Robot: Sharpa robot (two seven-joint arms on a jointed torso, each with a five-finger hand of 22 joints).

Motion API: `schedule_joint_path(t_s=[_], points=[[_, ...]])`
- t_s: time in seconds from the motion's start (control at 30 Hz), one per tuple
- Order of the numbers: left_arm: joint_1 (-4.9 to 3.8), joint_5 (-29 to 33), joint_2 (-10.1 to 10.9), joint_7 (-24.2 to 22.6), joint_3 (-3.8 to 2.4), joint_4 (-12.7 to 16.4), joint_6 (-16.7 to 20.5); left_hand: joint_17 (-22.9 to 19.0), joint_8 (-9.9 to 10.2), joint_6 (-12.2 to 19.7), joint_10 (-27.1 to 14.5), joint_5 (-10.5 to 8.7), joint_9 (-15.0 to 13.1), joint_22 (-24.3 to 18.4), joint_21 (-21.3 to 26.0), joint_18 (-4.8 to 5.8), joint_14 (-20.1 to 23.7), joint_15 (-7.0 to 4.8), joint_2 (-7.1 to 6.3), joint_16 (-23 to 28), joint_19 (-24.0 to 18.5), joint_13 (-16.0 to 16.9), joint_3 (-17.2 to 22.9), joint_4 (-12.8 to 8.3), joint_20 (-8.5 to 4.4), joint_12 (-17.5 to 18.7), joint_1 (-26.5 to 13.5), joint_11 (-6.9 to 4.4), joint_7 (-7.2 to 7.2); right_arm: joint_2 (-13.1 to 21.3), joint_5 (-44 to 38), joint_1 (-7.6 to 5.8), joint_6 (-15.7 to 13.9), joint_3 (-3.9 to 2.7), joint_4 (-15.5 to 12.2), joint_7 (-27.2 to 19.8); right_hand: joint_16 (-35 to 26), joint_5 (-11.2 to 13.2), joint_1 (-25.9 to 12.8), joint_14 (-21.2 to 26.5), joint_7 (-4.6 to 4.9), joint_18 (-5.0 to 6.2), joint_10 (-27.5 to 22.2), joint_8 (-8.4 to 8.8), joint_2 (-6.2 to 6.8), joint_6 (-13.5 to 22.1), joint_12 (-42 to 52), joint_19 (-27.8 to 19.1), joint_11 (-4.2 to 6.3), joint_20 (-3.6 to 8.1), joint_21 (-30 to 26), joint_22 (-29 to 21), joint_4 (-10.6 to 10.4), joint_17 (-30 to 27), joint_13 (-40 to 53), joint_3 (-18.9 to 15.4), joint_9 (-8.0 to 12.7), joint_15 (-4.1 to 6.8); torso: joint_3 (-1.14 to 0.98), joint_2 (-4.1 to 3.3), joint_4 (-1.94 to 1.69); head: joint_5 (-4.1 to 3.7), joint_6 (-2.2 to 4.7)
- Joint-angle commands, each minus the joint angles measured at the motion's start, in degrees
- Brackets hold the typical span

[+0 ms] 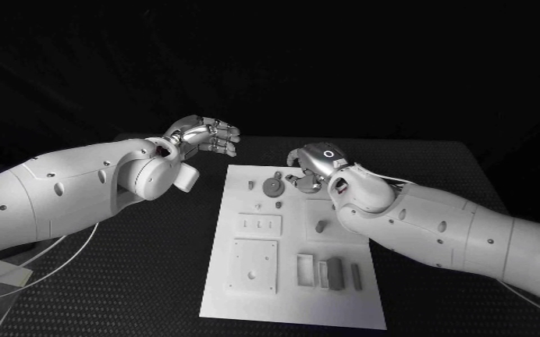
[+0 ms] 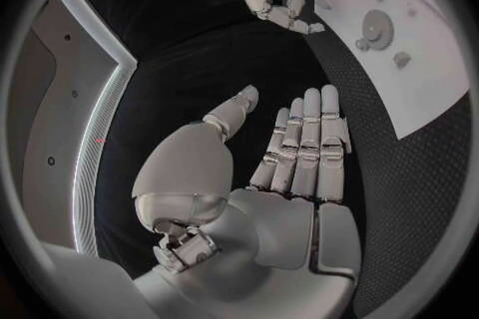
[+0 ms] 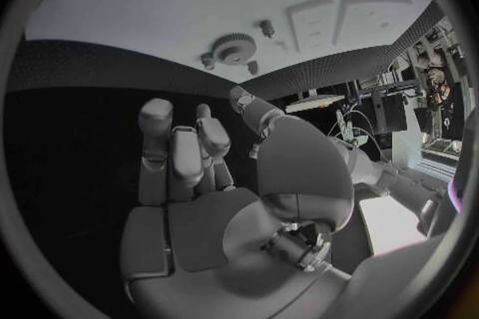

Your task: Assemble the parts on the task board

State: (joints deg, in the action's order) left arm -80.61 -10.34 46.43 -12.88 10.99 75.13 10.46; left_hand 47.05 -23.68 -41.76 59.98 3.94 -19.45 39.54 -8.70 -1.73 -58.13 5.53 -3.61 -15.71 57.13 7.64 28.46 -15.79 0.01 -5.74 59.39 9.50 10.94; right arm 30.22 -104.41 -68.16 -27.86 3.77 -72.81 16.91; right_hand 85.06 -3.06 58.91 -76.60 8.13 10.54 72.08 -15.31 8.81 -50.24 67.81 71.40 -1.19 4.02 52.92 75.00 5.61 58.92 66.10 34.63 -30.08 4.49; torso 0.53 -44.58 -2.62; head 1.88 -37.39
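Both robot hands empty, fingers apart: left (image 1: 206,136); right (image 1: 313,163) | right arm hides task board (image 1: 254,290) edge

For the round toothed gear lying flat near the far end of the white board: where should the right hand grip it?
Grip the round grey gear across its toothed rim, coming straight down from above. It lies flat on the white task board, so only the rim offers opposing faces. The right hand hovers just beside it, empty; mind the small grey pegs next to it.

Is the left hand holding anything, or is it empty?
Empty. The left hand has its fingers stretched out with nothing between them, off the task board.
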Motion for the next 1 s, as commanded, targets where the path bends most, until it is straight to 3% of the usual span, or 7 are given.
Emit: schedule_joint_path(t_s=[0.03, 0.33, 0.53, 0.67, 0.77, 0.83, 1.0], points=[[-0.11, -0.2, 0.0, -0.8, -0.07, 0.0, 0.1, 0.1, 0.2, 0.3, 0.1, -0.39, 0.0, 0.1, 0.2, -0.94, -0.3, 0.01, -0.62, 0.3, 0.2, 0.1, -0.1, 0.0, -0.21, 0.3, -0.1, 0.24, 1.47, 2.2, 4.9, -0.27, -3.9, -0.39, -1.6, -3.3, -0.4, -0.3, 0.4, 0.5, 0.05, 4.46, -1.1, 0.31, 0.70, 0.3, -0.6, -0.6, -0.52, -0.02, -0.4, 1.0, 0.5, -0.8, -0.6, 0.0, 0.1, -0.06, -0.19, 0.15, 0.37, 0.09, 0.34], [-0.11, -2.9, 0.4, -3.4, -0.07, -0.2, -2.0, 0.2, -0.2, -0.5, 0.4, -0.37, -0.2, 0.2, 0.4, -0.91, -0.3, 0.05, -0.18, 0.6, 0.1, 0.2, 0.2, -0.1, -0.16, 0.3, 0.3, 0.16, 0.68, 9.0, 14.3, -1.68, -3.8, -0.45, -1.4, -13.3, -4.8, -0.3, 3.2, 3.9, 0.53, 4.46, -4.0, 1.10, 1.23, 1.7, -4.9, -3.3, -0.99, -1.21, -2.3, 0.7, 4.3, -7.9, -4.5, 0.2, 0.5, -0.56, -0.35, 0.25, 0.65, 0.01, 0.60], [-0.11, -3.0, 0.2, -3.6, -0.07, -1.1, -1.9, 0.2, -0.4, -1.0, 0.2, -0.38, -0.4, 0.2, 0.6, -0.89, -0.3, 0.09, 0.01, 0.9, 0.1, 0.1, 0.3, -0.2, -0.12, 0.5, 0.5, 0.25, -0.04, 11.8, 31.2, -1.91, 1.4, -0.43, 2.7, -25.8, -7.4, -0.3, 3.7, 7.0, 0.72, 4.37, -8.2, 1.51, -0.08, 2.6, -8.8, -6.4, -1.11, -3.06, -4.4, 0.4, 7.3, -8.4, -7.5, -0.1, 0.8, -0.63, -0.47, 0.27, 0.61, -0.76, 0.84], [-0.10, -3.0, 0.3, -3.6, -0.06, -1.8, -1.9, 0.2, -0.5, -1.1, 0.2, -0.37, -0.4, 0.2, 0.6, -0.89, -0.3, 0.09, 0.01, 0.9, 0.0, 0.1, 0.3, -0.2, -0.12, 0.5, 0.5, 0.26, -0.17, 13.2, 31.9, -1.90, 2.4, -0.40, 3.9, -26.7, -12.4, -0.4, 3.2, 12.4, 1.45, 3.86, -14.4, 1.86, -1.28, 3.6, -15.0, -11.3, -1.92, -5.44, -8.3, -0.7, 9.3, -10.4, -12.7, 0.4, 0.9, -1.27, -0.60, 0.25, 0.73, -1.18, 1.10], [-0.10, -3.0, 0.5, -3.6, -0.06, -2.1, -2.1, 0.3, -0.5, -1.1, 0.2, -0.38, -0.4, 0.2, 0.6, -0.89, -0.3, 0.10, -0.01, 0.9, 0.1, 0.1, 0.2, -0.2, -0.12, 0.5, 0.5, 0.26, -0.16, 13.7, 32.0, -1.88, 3.2, -0.35, 4.3, -27.5, -13.7, -0.3, 3.0, 13.0, 1.93, 4.09, -16.3, 1.82, -0.86, 3.9, -21.9, -12.1, -2.37, -6.32, -9.4, -1.1, 9.6, -11.1, -19.0, 0.8, 0.8, -1.82, -0.63, 0.21, 0.66, -1.95, 1.21], [-0.09, -3.0, 0.6, -3.6, -0.05, -2.3, -2.1, 0.3, -0.5, -1.2, 0.2, -0.39, -0.4, 0.2, 0.6, -0.89, -0.4, 0.09, -0.03, 0.9, 0.1, 0.1, 0.2, -0.2, -0.12, 0.5, 0.5, 0.25, -0.14, 14.1, 31.9, -1.82, 4.4, -0.24, 4.8, -28.5, -14.2, -0.3, 3.2, 13.8, 2.41, 4.32, -16.8, 1.65, -0.72, 4.0, -28.3, -12.9, -2.97, -6.99, -10.0, -1.0, 9.9, -11.3, -25.0, 1.1, 0.7, -2.17, -0.55, 0.24, 0.69, -1.98, 1.18], [-0.07, -3.3, 0.7, -3.3, -0.02, -2.9, -2.5, 0.3, -0.3, -0.9, 0.2, -0.39, -0.3, 0.3, 0.7, -0.92, -0.4, 0.08, -0.41, 1.0, 0.1, 0.1, 0.1, -0.3, -0.14, 0.6, 0.5, 0.29, 0.49, 14.6, 28.5, -1.24, 5.0, 0.14, 7.2, -29.8, -14.1, -0.3, 3.6, 14.5, 2.73, 4.46, -15.3, 1.38, -0.01, 4.5, -37.6, -13.4, -3.50, -7.67, -10.3, -0.4, 10.3, -11.2, -34.3, 0.8, 0.7, -2.97, -0.89, 0.26, 0.94, -1.79, 1.03]])
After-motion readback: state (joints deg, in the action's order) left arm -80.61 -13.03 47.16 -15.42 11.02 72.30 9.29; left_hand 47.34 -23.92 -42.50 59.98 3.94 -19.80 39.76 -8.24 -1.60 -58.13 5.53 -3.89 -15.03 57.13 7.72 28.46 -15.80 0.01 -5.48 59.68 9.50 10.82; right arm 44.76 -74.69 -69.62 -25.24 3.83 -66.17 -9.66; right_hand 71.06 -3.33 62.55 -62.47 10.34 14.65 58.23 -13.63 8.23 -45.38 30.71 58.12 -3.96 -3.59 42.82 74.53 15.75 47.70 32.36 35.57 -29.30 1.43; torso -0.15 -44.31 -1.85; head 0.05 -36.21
